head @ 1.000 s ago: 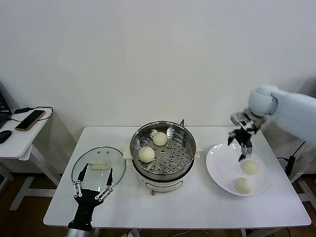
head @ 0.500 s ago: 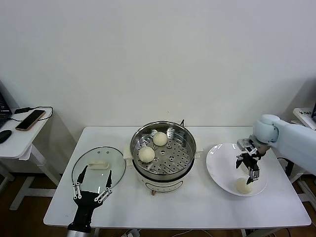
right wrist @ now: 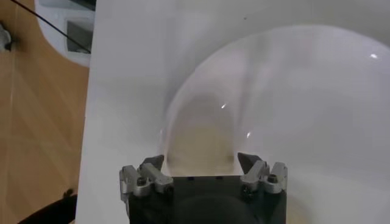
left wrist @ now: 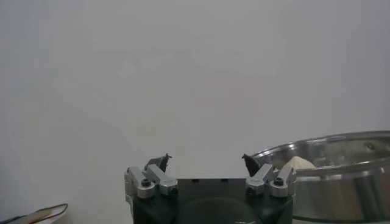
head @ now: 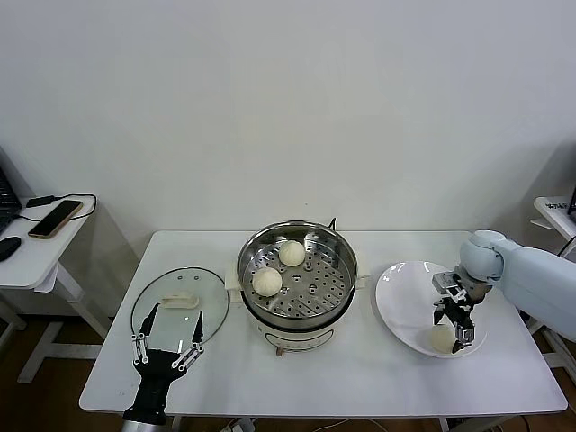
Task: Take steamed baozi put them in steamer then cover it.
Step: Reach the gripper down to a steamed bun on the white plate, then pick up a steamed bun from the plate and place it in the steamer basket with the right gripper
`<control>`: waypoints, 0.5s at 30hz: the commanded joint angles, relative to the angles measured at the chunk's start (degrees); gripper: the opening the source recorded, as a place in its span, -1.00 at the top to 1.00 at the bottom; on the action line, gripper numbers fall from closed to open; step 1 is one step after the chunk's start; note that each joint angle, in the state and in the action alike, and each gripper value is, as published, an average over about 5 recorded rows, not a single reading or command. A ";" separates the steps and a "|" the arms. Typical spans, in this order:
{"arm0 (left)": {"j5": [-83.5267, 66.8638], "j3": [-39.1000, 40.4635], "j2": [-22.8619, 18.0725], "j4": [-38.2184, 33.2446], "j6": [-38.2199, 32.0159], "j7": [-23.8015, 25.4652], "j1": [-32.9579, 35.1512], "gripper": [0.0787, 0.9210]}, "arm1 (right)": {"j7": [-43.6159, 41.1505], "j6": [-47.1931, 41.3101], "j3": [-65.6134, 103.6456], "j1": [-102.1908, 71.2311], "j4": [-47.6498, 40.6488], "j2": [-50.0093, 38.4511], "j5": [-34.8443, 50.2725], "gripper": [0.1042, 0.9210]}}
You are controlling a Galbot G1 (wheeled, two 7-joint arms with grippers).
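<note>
The steel steamer (head: pixel 317 290) stands mid-table on its cream base and holds two baozi (head: pixel 291 253) (head: pixel 266 282). It also shows in the left wrist view as the steamer (left wrist: pixel 341 173) with a baozi (left wrist: pixel 298 163) inside. My right gripper (head: pixel 453 326) is down on the white plate (head: pixel 400 310), open, and a baozi (right wrist: pixel 201 137) sits between its fingertips, at most lightly touched. The head view shows that baozi (head: pixel 440 338) partly hidden by the fingers. My left gripper (head: pixel 168 337) rests open and empty over the glass lid, also seen as my left gripper (left wrist: pixel 204 161).
A clear glass lid (head: pixel 178 301) with a cream handle lies flat left of the steamer. A side table at far left carries a phone (head: pixel 54 219) and a cable. The plate sits near the table's right edge.
My right gripper dropped from above the plate's far side down onto the plate, around a baozi. One of the plate's two baozi is now hidden behind it. The left arm stayed still.
</note>
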 commanded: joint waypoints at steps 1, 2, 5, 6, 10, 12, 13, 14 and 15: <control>0.02 -0.02 -0.05 -0.12 0.04 -0.04 0.00 -0.77 | 0.18 -0.02 0.92 -0.90 -0.25 -0.26 -0.80 -0.41; 0.02 0.01 -0.05 -0.16 0.05 -0.05 -0.01 -0.77 | 0.05 -0.03 0.66 -0.28 -0.06 -0.38 -0.62 -0.38; 0.01 0.12 0.00 -0.27 0.08 -0.08 -0.05 -0.77 | -0.38 -0.01 -0.61 2.52 0.66 -0.86 0.28 -0.35; 0.00 0.15 0.05 -0.31 0.07 -0.09 -0.07 -0.77 | -0.59 0.07 -1.01 3.89 0.97 -1.08 0.65 -0.34; -0.05 0.27 0.43 -0.43 0.05 -0.15 -0.17 -0.77 | -1.59 2.07 -0.84 9.82 2.33 -1.51 1.30 -0.34; -0.06 0.41 0.63 -0.48 0.04 -0.17 -0.24 -0.77 | -1.82 4.37 -0.47 13.76 3.35 -1.09 1.02 -0.34; -0.06 0.49 0.73 -0.50 0.02 -0.17 -0.27 -0.77 | -1.67 5.65 -0.77 15.87 4.02 -0.69 0.90 -0.34; -0.07 0.58 0.83 -0.55 0.01 -0.18 -0.29 -0.77 | -1.39 7.06 -1.19 18.47 4.76 -0.14 0.91 -0.34; -0.09 0.64 0.92 -0.61 -0.01 -0.19 -0.31 -0.77 | -1.04 8.56 -1.60 20.88 5.40 0.49 1.08 -0.34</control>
